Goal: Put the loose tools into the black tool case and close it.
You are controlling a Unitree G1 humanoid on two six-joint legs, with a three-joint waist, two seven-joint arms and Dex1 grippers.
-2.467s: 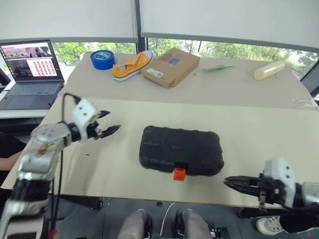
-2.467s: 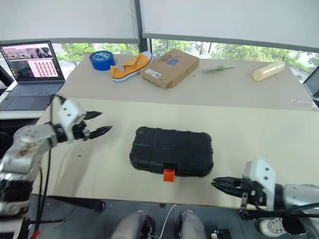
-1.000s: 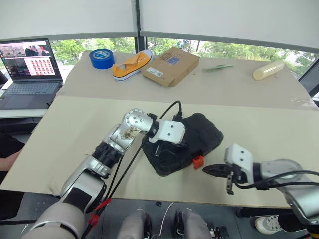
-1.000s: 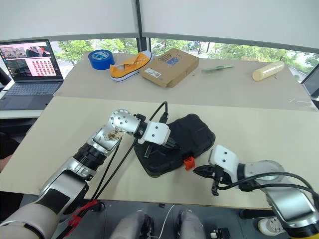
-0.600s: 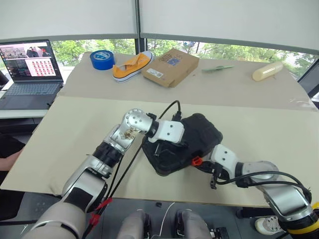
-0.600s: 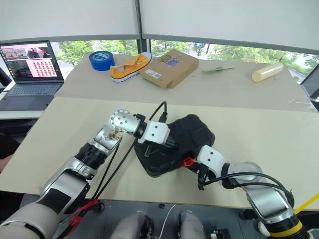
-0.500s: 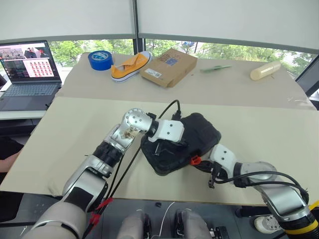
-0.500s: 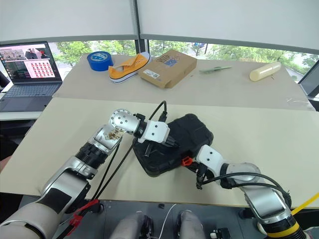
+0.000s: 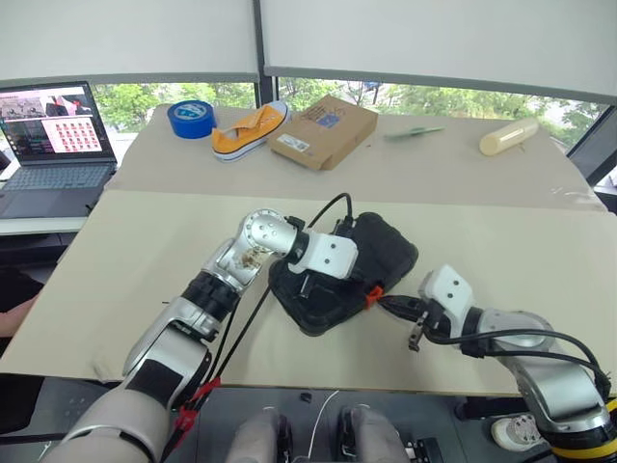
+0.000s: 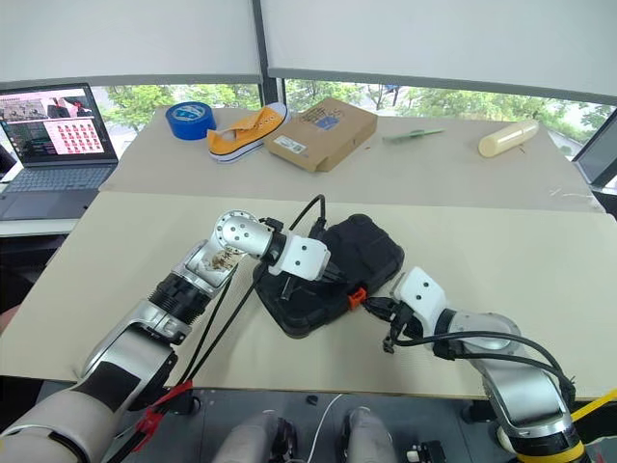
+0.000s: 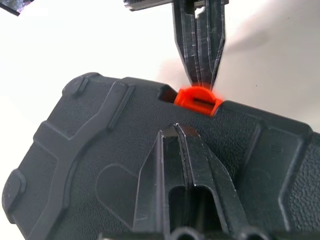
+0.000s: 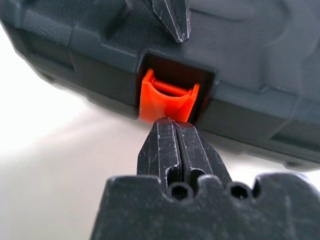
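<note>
The black tool case [image 9: 384,249] lies closed on the table, turned at an angle, with its orange latch [image 9: 372,295] facing the front edge. My left gripper [image 11: 175,131] is shut and rests with its tips on the lid just behind the latch. My right gripper [image 12: 172,124] is shut too, its tips pressed against the lower edge of the orange latch [image 12: 167,100]. From the head it shows to the right of the case, the right gripper [image 10: 370,306] pointing left at the latch. The loose tools are out of view.
At the back of the table lie a blue tape roll [image 9: 191,118], an orange shoe [image 9: 249,130], a brown cardboard box [image 9: 323,130], a green item [image 9: 410,132] and a cream cylinder [image 9: 509,136]. An open laptop [image 9: 53,135] stands at far left. The table's front edge is close below the case.
Both grippers came in from the sides; the case has been turned at an angle. In the last second the right gripper shifted back a little to the right, its tips still at the latch; the left stayed on the lid.
</note>
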